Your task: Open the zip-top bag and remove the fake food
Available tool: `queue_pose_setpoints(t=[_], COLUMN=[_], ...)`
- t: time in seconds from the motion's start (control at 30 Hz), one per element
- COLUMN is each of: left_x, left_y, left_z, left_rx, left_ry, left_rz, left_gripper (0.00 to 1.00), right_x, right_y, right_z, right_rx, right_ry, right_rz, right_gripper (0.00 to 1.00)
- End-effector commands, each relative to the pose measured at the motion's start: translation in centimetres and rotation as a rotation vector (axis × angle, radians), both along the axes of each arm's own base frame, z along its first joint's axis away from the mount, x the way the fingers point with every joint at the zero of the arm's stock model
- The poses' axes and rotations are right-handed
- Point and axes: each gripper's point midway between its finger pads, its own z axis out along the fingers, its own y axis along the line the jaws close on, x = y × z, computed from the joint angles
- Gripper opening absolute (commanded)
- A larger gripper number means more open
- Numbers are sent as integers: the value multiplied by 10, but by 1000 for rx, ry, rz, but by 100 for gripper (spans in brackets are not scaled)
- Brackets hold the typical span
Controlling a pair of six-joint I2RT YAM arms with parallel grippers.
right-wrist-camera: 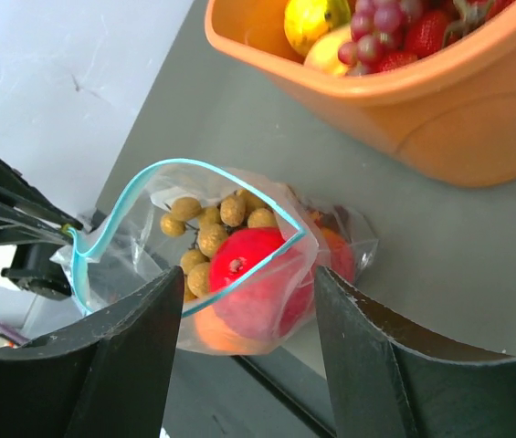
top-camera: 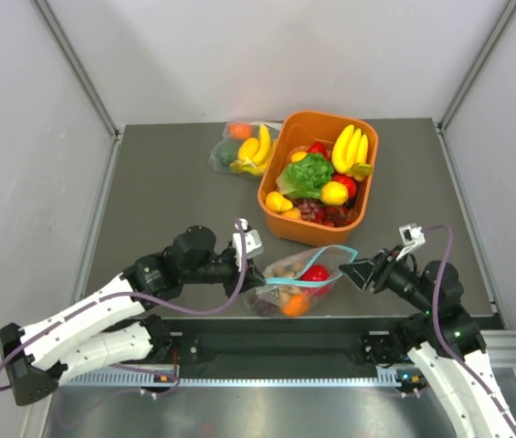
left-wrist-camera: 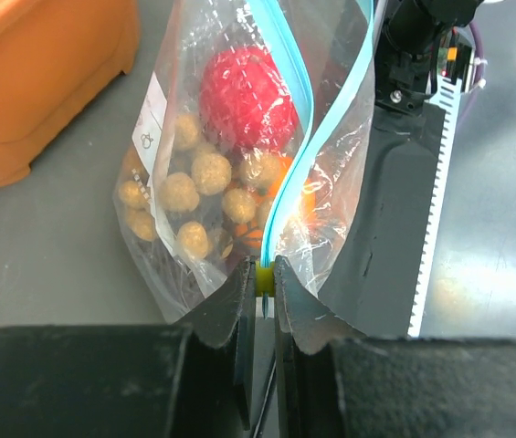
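Left wrist view shows you the left hand pressed together on the teal-blue zip strip at the near end of the small clear crinkly plastic zip-top bag. Ahead of that hand, inside the bag, sits the fake food: a red plastic apple, a pale brownish longan bunch and a round orange. Your right hand is spread, the bag's gaping mouth just beyond it on the grey bench; the orange plastic tub lies farther beyond.

Crinkly clear plastic bag, glossy orange plastic tub
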Motion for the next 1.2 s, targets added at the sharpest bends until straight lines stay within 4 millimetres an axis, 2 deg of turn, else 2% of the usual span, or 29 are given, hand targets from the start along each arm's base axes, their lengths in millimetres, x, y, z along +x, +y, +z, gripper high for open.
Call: queue_pose_setpoints(t=[0.0, 0.1, 0.2, 0.23, 0.3, 0.33, 0.43, 0.5, 0.57, 0.63, 0.73, 0.87, 0.9, 0.97, 1.0, 1.17], left_x=[2, 5, 9, 9, 6, 5, 3, 8, 18, 25, 34, 40, 41, 42, 42, 49], left_y=[-11, -16, -21, -25, -33, -34, -39, -39, -39, -43, -55, -80, -89, -98, -104, -112], left_z=[10, 9, 13, 9, 6, 6, 11, 28, 46, 68, 82, 78, 66, 64, 54, 41], left_rx=[-40, -25, -20, -5, 14, 19, 20, -14, -53, -98, -116, -69, -32, -16, 14, 91], left_ry=[-35, -41, -53, -52, -48, -48, -52, -83, -130, -160, -162, -181, -178, -183, -181, -239], left_rz=[-25, -18, -9, -11, -28, -30, -40, -18, 32, 62, 87, 87, 90, 96, 99, 132], left_gripper=[0, 0, 0, 0, 0, 7, 34, 57, 72, 77, 81, 85, 86, 88, 88, 91], right_x=[3, 5, 6, 7, 7, 8, 10, 10, 11, 11, 10, 10, 10, 9, 8, 6], right_y=[6, 10, 14, 15, 16, 16, 13, 11, 10, 9, 8, 8, 8, 8, 8, 7], right_z=[0, -4, -7, -7, -9, -9, -11, -13, -16, -18, -18, -17, -18, -18, -18, -17], right_rx=[38, 61, 74, 80, 80, 80, 67, 52, 37, 22, 8, 4, 2, 1, 0, -11], right_ry=[-1, 10, 16, 11, 16, 11, 11, 5, 16, 15, 16, 11, 10, 11, 11, 7], right_rz=[19, 36, 51, 57, 61, 59, 43, 35, 29, 25, 29, 28, 30, 35, 39, 42], right_gripper=[59, 57, 45, 35, 26, 15, 0, 0, 0, 0, 0, 0, 0, 0, 0, 0])
